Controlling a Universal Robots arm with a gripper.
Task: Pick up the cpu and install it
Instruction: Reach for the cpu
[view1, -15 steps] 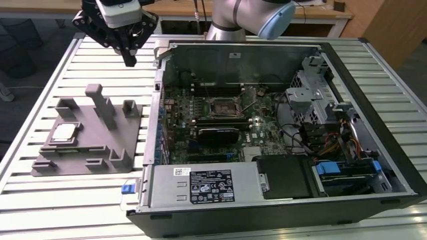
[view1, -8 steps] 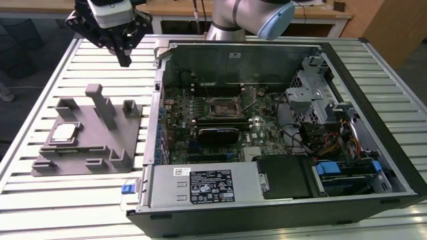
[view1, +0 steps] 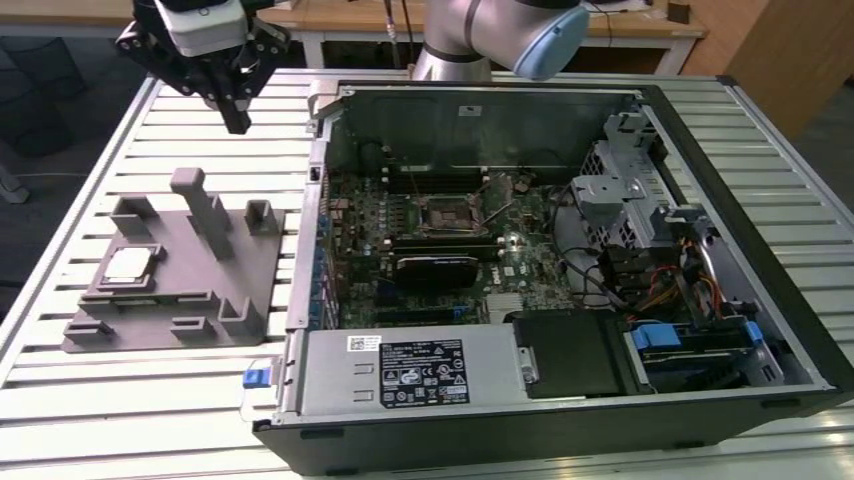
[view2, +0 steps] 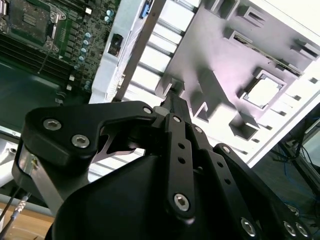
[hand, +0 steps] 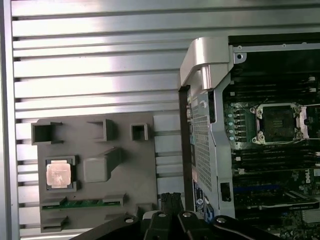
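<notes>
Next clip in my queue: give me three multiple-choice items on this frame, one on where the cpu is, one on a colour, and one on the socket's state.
1. Where does the cpu lie?
A. in a recess of the grey fixture
B. on the floor
C. between the gripper's fingers

2. What colour is the fixture?
A. red
B. grey
C. yellow

3. How is the motherboard socket?
A. covered by a cooler
B. filled with a chip
C. empty

Answers:
1 A: the pale chip sits in the fixture at the exterior view's left.
2 B: its base and posts are plain grey.
3 C: the socket shows a bare dark centre inside the open computer case.
</notes>
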